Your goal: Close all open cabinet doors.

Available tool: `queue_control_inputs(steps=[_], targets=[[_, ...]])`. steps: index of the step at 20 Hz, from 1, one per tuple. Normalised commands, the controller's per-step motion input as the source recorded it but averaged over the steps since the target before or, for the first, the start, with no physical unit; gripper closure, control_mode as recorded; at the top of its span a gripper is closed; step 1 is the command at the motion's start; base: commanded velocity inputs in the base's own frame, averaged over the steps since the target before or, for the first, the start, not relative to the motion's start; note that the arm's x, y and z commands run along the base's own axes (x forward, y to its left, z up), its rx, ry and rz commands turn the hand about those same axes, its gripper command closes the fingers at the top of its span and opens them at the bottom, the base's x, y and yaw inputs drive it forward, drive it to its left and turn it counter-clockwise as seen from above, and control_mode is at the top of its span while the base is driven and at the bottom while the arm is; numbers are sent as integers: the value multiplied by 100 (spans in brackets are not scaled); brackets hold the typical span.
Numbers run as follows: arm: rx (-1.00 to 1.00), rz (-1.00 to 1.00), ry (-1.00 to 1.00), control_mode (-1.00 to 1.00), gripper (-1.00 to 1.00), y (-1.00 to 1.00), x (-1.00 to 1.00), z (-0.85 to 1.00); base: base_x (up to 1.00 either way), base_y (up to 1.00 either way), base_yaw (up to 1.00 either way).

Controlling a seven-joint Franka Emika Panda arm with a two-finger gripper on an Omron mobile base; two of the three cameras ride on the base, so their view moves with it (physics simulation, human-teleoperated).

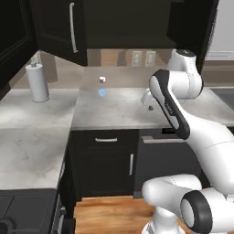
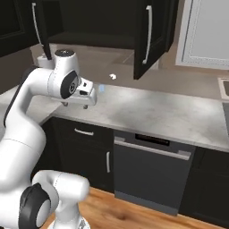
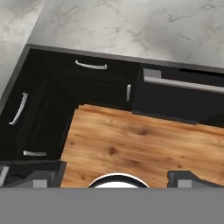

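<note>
The upper cabinet is cut off at the top of both base views, so its full height cannot be judged. Two upper cabinet doors are seen standing open above the grey marble counter [image 1: 114, 109]: the left door [image 1: 61, 29], with a vertical silver handle, and the right door [image 2: 150, 36], swung out toward the room; the dark interior between them is hard to make out. One paper towel roll [image 1: 37, 82] stands in the counter's corner. Below, several closed lower fronts and one dishwasher [image 2: 152, 174] are seen. The gripper [image 2: 77, 105] is held over the counter edge, pointing down; its fingertips [image 3: 39, 177] are set wide apart with nothing between them, over the wooden floor [image 3: 140, 148].
</note>
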Motion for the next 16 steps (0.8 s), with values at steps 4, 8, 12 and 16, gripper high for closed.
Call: queue_control_inputs(steps=[4, 8, 12, 16], targets=[[0, 0, 0, 100, -100, 0, 0, 0, 69, 28, -2], [0, 0, 0, 100, -100, 0, 0, 0, 61, 24, -1], [0, 0, 0, 100, -100, 0, 0, 0, 60, 16, -1], [0, 0, 0, 100, -100, 0, 0, 0, 36, 11, -2]])
